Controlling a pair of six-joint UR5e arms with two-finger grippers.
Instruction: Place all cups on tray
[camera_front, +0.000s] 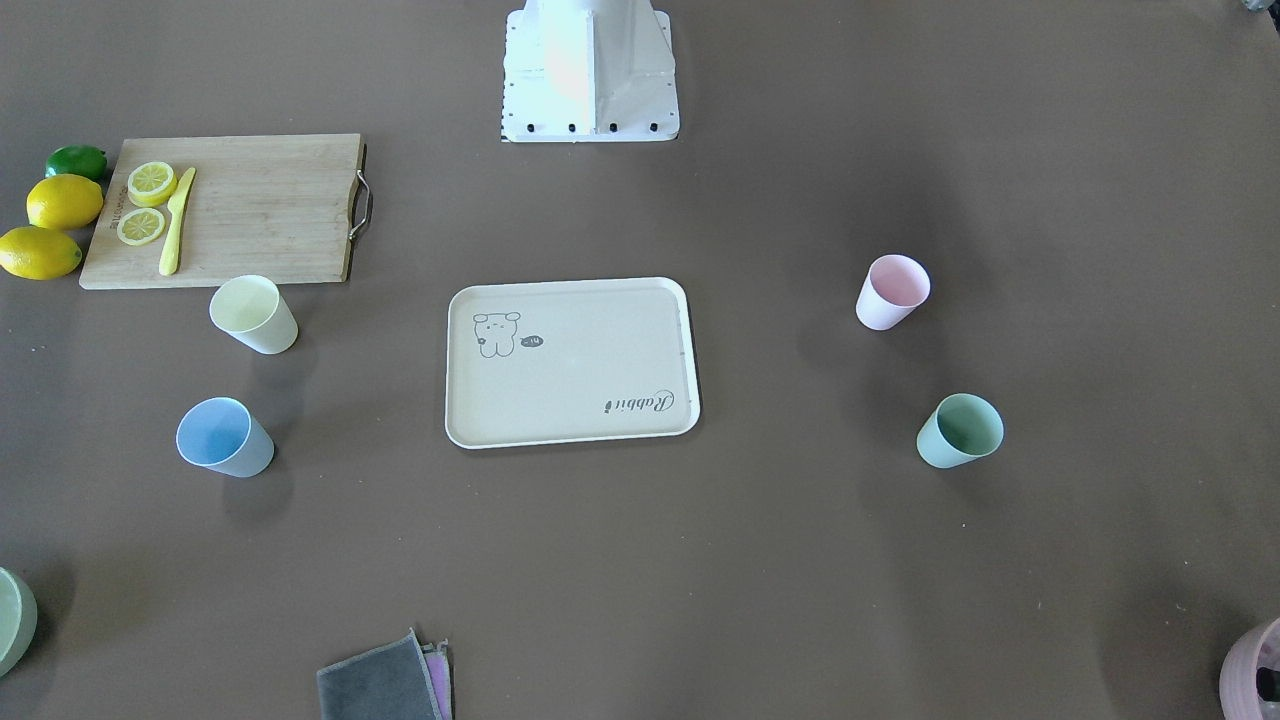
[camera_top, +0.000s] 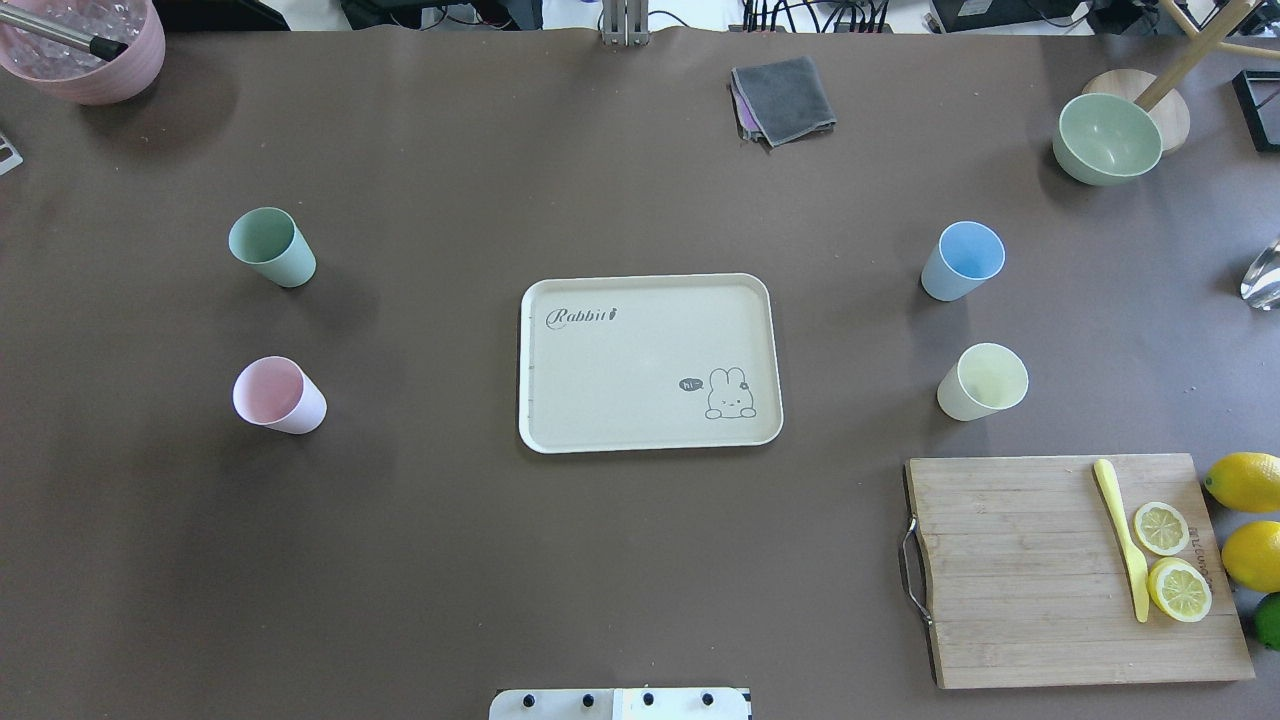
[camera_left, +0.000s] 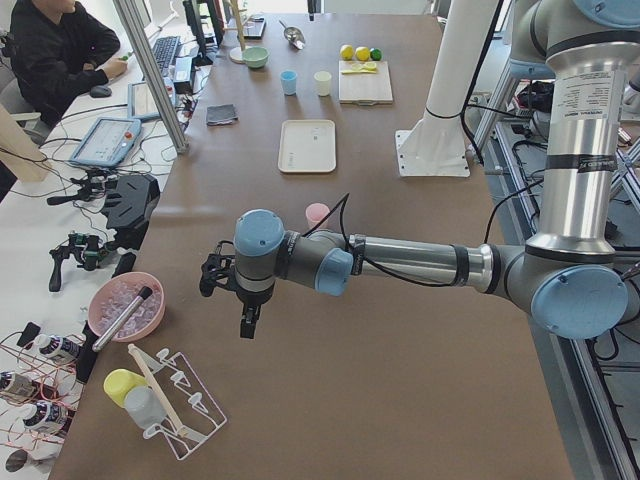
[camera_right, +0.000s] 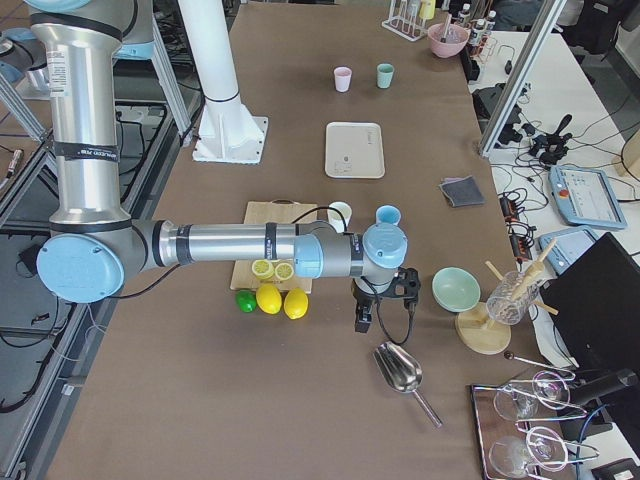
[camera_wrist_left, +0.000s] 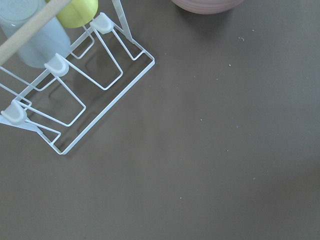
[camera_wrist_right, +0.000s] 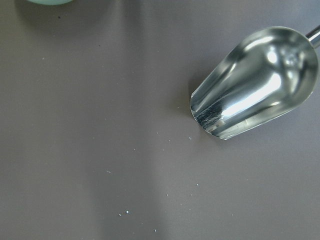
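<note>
Evidently unstarted: tray (camera_top: 650, 278) bare; pink cup (camera_top: 279, 395), mint cup (camera_top: 271, 247), blue cup (camera_top: 962, 261) and yellow cup (camera_top: 982, 382) all off it; left gripper (camera_left: 248, 326) and right gripper (camera_right: 363, 320) distant, both open.

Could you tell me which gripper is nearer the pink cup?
Left. The left gripper hangs beyond the pink cup, on its side; the right gripper is far on the other side, near the metal scoop.
</note>
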